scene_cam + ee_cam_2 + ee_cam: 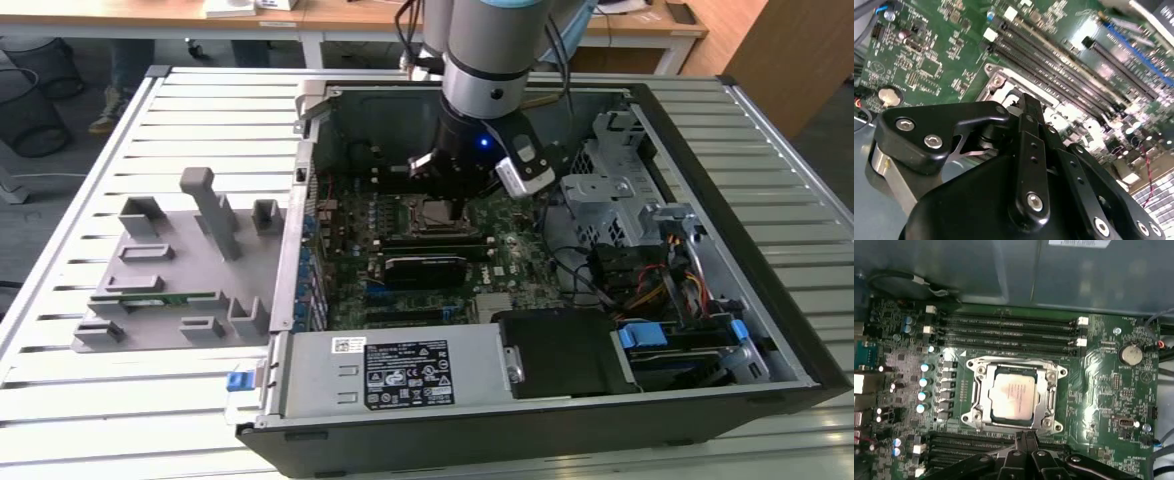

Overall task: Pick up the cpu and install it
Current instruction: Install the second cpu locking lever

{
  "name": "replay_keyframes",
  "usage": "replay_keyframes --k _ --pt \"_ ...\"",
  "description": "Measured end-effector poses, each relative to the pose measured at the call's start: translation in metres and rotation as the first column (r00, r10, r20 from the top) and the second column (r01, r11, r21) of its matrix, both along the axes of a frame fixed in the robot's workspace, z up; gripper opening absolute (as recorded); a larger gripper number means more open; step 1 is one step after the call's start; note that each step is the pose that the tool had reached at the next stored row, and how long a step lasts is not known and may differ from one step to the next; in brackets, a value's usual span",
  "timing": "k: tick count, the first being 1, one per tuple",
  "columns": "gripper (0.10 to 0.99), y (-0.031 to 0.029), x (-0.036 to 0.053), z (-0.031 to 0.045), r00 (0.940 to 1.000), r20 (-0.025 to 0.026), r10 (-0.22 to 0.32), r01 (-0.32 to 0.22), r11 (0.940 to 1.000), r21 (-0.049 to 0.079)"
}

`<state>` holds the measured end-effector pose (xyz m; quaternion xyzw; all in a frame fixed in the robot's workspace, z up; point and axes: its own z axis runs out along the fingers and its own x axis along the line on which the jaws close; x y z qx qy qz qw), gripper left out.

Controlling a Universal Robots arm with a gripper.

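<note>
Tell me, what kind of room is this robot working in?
Probably a workshop or lab for robot tests. An open computer case lies on a slatted metal table, wooden desks stand behind it, and the arm's gripper hangs over the cpu in its socket.

Labels on the power supply (400, 372) and cpu (1013, 396) are illegible.

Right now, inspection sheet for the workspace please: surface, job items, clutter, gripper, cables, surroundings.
Surface: slatted metal table carrying the open black computer case.
Job's things: silver-topped square cpu lying in the socket frame on the green motherboard.
Clutter: grey plastic parts holder beside the case.
Grippers: gripper just above the socket, holding nothing.
Cables: red and orange wires by the drive bay.
Surroundings: wooden desks, mesh bin.
</note>
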<state>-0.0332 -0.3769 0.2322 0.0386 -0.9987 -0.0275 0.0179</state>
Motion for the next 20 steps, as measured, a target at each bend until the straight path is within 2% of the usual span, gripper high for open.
replay_keyframes --k 3,7,11,18,20 --pt "0.106 -0.0036 -0.0017 0.0000 1.0000 0.0000 0.000 0.000 1.0000 0.000" --pt "0.106 -0.0060 -0.0096 0.0000 1.0000 0.0000 0.000 0.000 1.0000 0.001" --pt "0.106 -0.0095 -0.0112 0.0000 1.0000 0.0000 0.000 0.000 1.0000 0.001" --pt "0.106 -0.0102 -0.0265 -0.0005 1.0000 0.0001 0.000 0.000 1.0000 0.001" --pt "0.106 -0.0103 -0.0274 -0.0016 1.0000 -0.0008 0.000 0.000 1.0000 0.002"
